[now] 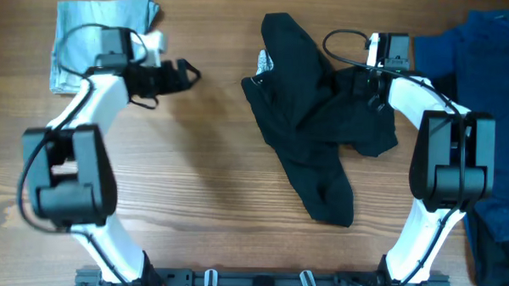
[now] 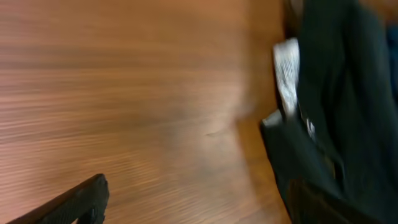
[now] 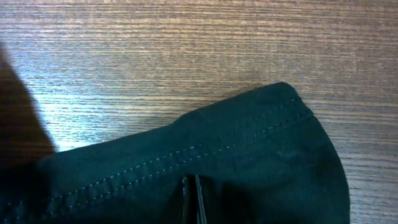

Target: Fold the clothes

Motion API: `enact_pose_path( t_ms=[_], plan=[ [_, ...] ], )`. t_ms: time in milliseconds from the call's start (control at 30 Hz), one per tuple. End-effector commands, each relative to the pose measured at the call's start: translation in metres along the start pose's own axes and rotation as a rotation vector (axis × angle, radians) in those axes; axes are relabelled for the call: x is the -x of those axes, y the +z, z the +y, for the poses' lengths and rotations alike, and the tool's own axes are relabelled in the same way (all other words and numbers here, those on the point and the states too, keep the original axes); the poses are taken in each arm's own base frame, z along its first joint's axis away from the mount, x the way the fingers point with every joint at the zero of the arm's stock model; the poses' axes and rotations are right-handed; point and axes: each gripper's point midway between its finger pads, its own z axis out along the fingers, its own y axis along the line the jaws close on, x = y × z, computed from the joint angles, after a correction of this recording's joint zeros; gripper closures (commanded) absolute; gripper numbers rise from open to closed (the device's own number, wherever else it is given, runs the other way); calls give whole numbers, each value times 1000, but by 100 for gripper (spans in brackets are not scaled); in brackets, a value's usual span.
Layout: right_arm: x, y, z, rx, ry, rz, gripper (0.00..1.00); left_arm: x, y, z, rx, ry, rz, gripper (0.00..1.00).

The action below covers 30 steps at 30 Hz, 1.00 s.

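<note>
The black shorts (image 1: 310, 119) lie crumpled right of the table's middle, with one leg trailing toward the front. The grey-lined waistband (image 1: 264, 63) shows at their far left edge. My right gripper (image 1: 373, 94) is at the shorts' right side. In the right wrist view its jaws (image 3: 193, 190) are shut on a fold of black cloth just inside a stitched hem (image 3: 186, 152). My left gripper (image 1: 185, 73) is open and empty over bare wood, left of the shorts. In the left wrist view, its fingers (image 2: 199, 211) are spread wide, with the shorts (image 2: 348, 93) and grey lining (image 2: 287, 68) at the right.
A folded pale-blue denim piece (image 1: 101, 36) lies at the back left, behind my left arm. A heap of dark-blue and black cloth (image 1: 491, 58) fills the right edge, down to the front right (image 1: 497, 245).
</note>
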Motion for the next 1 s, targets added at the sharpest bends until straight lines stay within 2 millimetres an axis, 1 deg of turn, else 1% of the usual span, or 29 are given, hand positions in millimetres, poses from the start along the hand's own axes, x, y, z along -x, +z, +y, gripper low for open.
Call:
enact_pose_path(
  t_ms=[0, 33, 67, 133, 167, 267, 367, 433, 533, 567, 700, 733, 767, 800, 833, 867, 900, 967],
  plan=[
    [-44, 23, 13, 57, -15, 113, 96, -23, 39, -44, -183, 147, 72, 16],
    [-45, 23, 13, 57, -16, 115, 96, -25, 47, -53, -190, 175, 75, 18],
    [-45, 23, 13, 57, -16, 118, 96, -27, 54, -63, -191, 209, 74, 17],
    [-46, 23, 13, 57, -16, 123, 96, -30, 67, -79, -164, 253, 73, 14],
    [-47, 23, 13, 57, -16, 124, 96, -32, 72, -82, -140, 257, 72, 9],
    [-48, 23, 13, 56, -16, 127, 95, -37, 88, -85, -16, 270, 61, 3],
    [-48, 23, 13, 56, -16, 130, 95, -34, 95, -87, 39, 255, 34, 1],
    [-48, 23, 13, 56, -16, 130, 95, -31, 96, -85, 49, 232, 19, 2],
    [-48, 23, 13, 56, -16, 129, 95, -31, 100, -80, 60, 204, 13, 11],
    [-48, 23, 13, 56, -17, 129, 95, -33, 104, -80, 59, 198, 20, 13],
    [-48, 23, 13, 56, -16, 128, 95, -49, 121, -79, 55, 190, 54, 14],
    [-48, 23, 13, 56, -16, 128, 95, -51, 123, -81, 53, 194, 58, 16],
    [-48, 23, 13, 56, -16, 129, 95, -52, 125, -82, 51, 197, 60, 20],
    [-48, 23, 13, 56, -16, 128, 95, -52, 126, -85, 46, 205, 56, 29],
    [-48, 23, 13, 56, -16, 129, 95, -52, 127, -88, 40, 212, 50, 46],
    [-48, 23, 13, 56, -16, 129, 95, -50, 127, -90, 33, 213, 45, 61],
    [-47, 22, 13, 56, -16, 128, 96, -50, 126, -94, 23, 200, 44, 70],
    [-40, 15, 12, 52, -18, 112, 96, -47, 118, -103, -2, 176, 42, 83]
  ],
)
